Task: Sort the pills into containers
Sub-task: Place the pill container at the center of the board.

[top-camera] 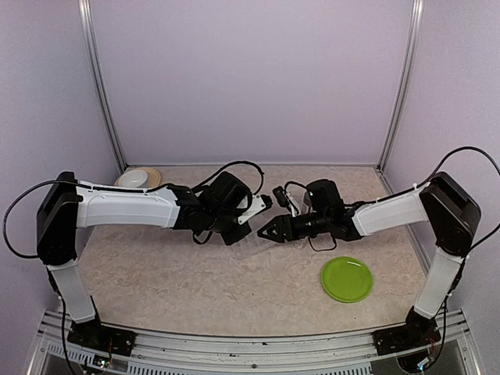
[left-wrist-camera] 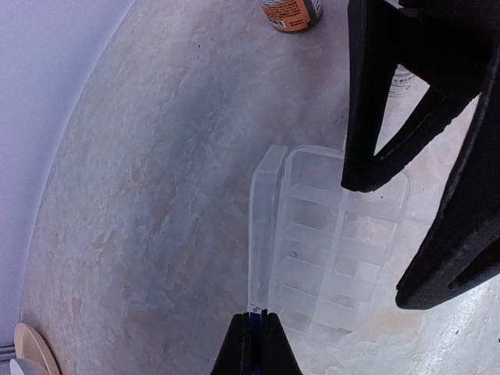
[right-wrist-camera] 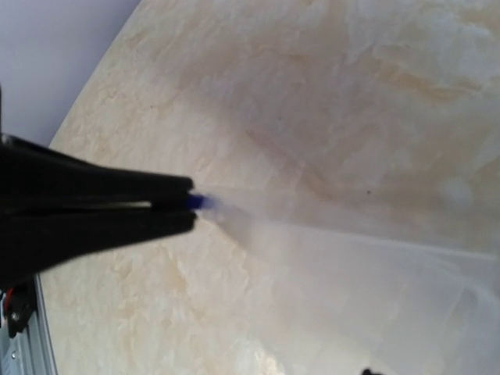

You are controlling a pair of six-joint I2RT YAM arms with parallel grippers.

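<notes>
The containers are one clear compartment box held open above the table, its lid standing up along the left side. My left gripper is shut on the small dark blue tab at the lid's edge. The right wrist view shows the same pinch, the left gripper closed on the blue tab. My right gripper hovers over the box's right half, jaws apart, nothing between them. In the top view the left gripper and right gripper meet at mid-table. I cannot make out the pills.
An orange-labelled bottle stands beyond the box, and a white bottle shows behind the right fingers. A green plate lies front right. A white bowl on a tan plate sits at the back left.
</notes>
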